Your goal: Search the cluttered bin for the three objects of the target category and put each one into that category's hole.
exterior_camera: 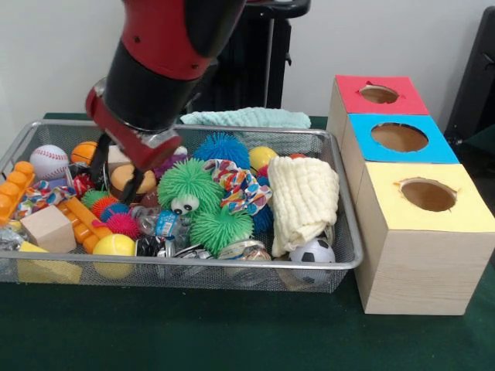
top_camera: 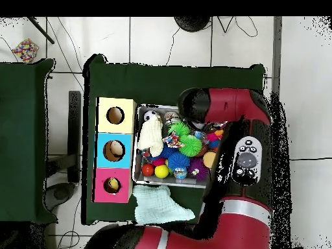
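Note:
A wire mesh bin holds a heap of toys: a baseball, an orange ball, a yellow ball, a soccer ball, a green fuzzy toy with eyes, a blue spiky ball and a cream cloth. My gripper is above the bin's left part, open, its black fingers either side of a tan round object. In the overhead view the arm hides the gripper and half of the bin.
A wooden box beside the bin has three holes, in red, blue and yellow tops. A teal cloth lies behind the bin. A wood block and orange plastic pieces fill the bin's left end.

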